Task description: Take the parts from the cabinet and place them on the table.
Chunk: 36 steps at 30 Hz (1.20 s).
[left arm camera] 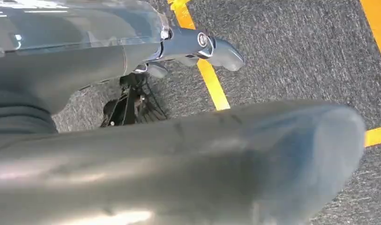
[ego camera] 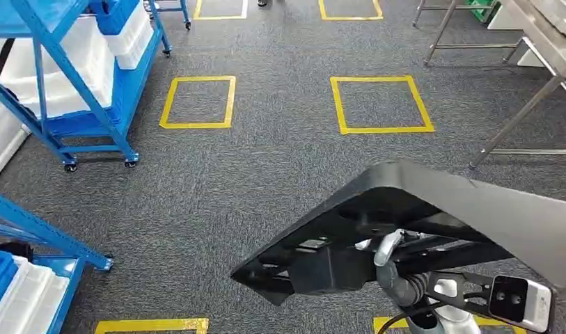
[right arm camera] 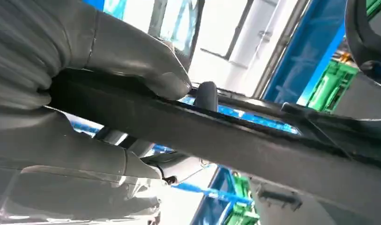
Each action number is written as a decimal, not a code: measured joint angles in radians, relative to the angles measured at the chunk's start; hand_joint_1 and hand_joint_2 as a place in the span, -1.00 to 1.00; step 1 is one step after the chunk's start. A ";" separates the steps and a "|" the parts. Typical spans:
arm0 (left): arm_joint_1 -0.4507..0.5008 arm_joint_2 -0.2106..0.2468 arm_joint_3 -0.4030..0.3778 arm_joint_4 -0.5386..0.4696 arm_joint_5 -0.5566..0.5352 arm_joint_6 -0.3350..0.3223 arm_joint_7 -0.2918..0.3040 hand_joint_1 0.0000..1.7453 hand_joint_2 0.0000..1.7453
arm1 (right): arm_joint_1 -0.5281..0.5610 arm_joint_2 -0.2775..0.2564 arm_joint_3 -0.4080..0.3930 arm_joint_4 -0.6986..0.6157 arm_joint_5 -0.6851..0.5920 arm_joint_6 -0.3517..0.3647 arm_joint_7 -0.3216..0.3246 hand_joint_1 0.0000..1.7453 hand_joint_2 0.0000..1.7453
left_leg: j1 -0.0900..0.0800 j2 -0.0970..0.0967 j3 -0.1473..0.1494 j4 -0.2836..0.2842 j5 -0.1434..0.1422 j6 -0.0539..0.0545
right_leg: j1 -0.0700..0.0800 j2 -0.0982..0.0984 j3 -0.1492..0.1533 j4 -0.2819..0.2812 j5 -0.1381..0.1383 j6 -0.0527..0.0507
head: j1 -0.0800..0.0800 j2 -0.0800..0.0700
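Black part was held above right hand, thumb and fingers clamped on its edge; left hand was open and empty

Black part cut off at right edge, hiding part of right hand

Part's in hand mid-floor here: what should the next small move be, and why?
Probably keep carrying it toward the steel table ahead right. The right hand grips the black part over carpet, the blue cabinet stands off to the left, and the table isn't reached.
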 joint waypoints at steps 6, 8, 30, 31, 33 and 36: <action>-0.002 0.005 0.005 0.000 -0.004 -0.004 0.000 -1.00 -1.00 | 0.019 0.010 -0.032 -0.009 0.003 0.002 0.000 1.00 1.00 | -0.001 -0.055 0.111 -0.242 0.092 0.018 | -0.005 0.055 -0.012 0.013 0.002 0.028 | 0.000 0.000; -0.005 0.006 0.005 0.000 -0.002 -0.010 0.000 -1.00 -1.00 | 0.028 0.010 -0.047 -0.013 0.002 0.003 0.000 1.00 1.00 | 0.005 -0.037 0.114 -0.257 0.105 0.036 | -0.004 0.058 -0.014 0.012 0.003 0.041 | 0.000 0.000; 0.000 0.010 0.009 0.000 -0.003 -0.016 -0.010 -1.00 -1.00 | 0.015 0.027 -0.081 0.013 -0.007 0.039 0.000 1.00 1.00 | -0.003 0.000 -0.027 0.049 -0.024 -0.002 | 0.003 -0.013 0.013 0.006 -0.018 0.001 | 0.000 0.000; 0.000 0.010 0.009 0.000 -0.003 -0.016 -0.010 -1.00 -1.00 | 0.015 0.032 -0.080 0.013 -0.004 0.039 0.000 1.00 1.00 | -0.003 -0.002 0.000 -0.019 0.024 0.002 | 0.003 0.000 0.014 0.008 -0.019 0.001 | 0.000 0.000; -0.002 0.011 0.010 0.000 -0.002 -0.018 -0.013 -1.00 -1.00 | 0.010 0.042 -0.074 0.013 0.011 0.032 0.000 1.00 1.00 | -0.003 -0.036 0.079 -0.202 0.117 0.011 | 0.002 0.022 0.016 0.012 -0.022 0.005 | 0.000 0.000; -0.005 0.012 0.010 0.000 -0.006 -0.023 -0.016 -1.00 -1.00 | 0.002 0.046 -0.054 0.011 0.022 0.015 0.000 1.00 1.00 | -0.006 -0.060 0.093 -0.241 0.104 0.018 | -0.002 0.045 0.004 0.015 -0.017 0.022 | 0.000 0.000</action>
